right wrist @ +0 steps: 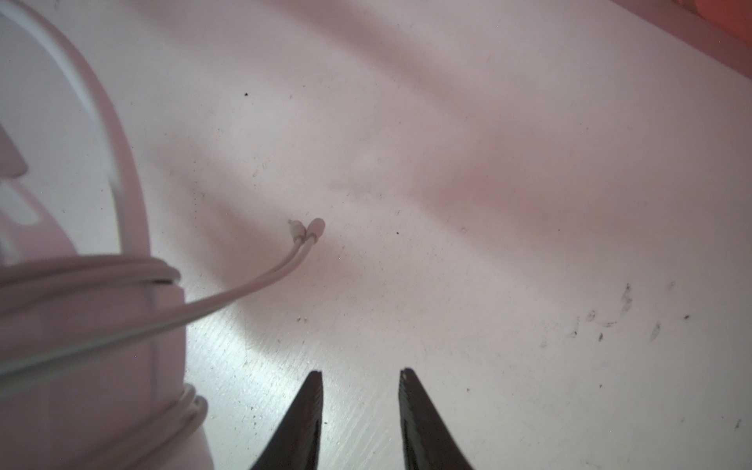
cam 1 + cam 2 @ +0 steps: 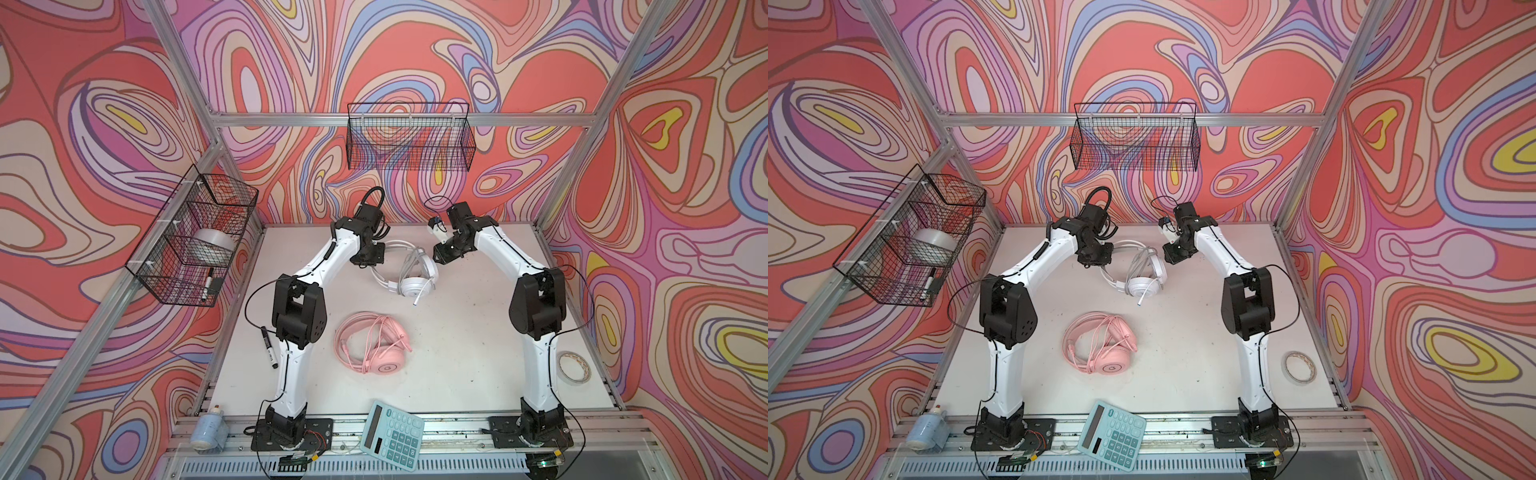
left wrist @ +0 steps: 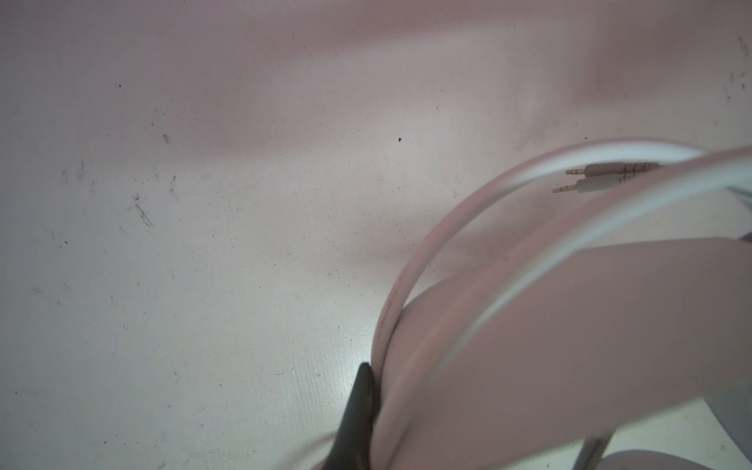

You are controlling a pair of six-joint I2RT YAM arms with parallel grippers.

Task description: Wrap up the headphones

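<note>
**White headphones** [image 2: 415, 280] are held up over the back middle of the table [image 2: 469, 357], between the two grippers. Pink headphones [image 2: 374, 345] lie nearer the front, well apart from both grippers, with their cable looped about them.

On the white pair the thin cable [image 1: 93, 276] runs in several turns around the ear cups. A short free end with two plugs [image 1: 307, 230] sticks out over the table.

**Likely handling:** the set is probably light. The headband looks stiff but springy, and its smooth plastic may slip in a pinch. The cable is limp and would uncoil unless its end is tucked in.

**Best holds, as judged:** the headband for steadying, and the cable just behind the plugs for winding.

**Jaws:** the left gripper [image 2: 368, 255] is closed on the headband, with one black finger [image 3: 360, 403] lying against its edge. The right gripper [image 1: 360, 372] stands partly open and empty, just beside the wound ear cups. The plugs lie ahead of its tips, not between them.
</note>
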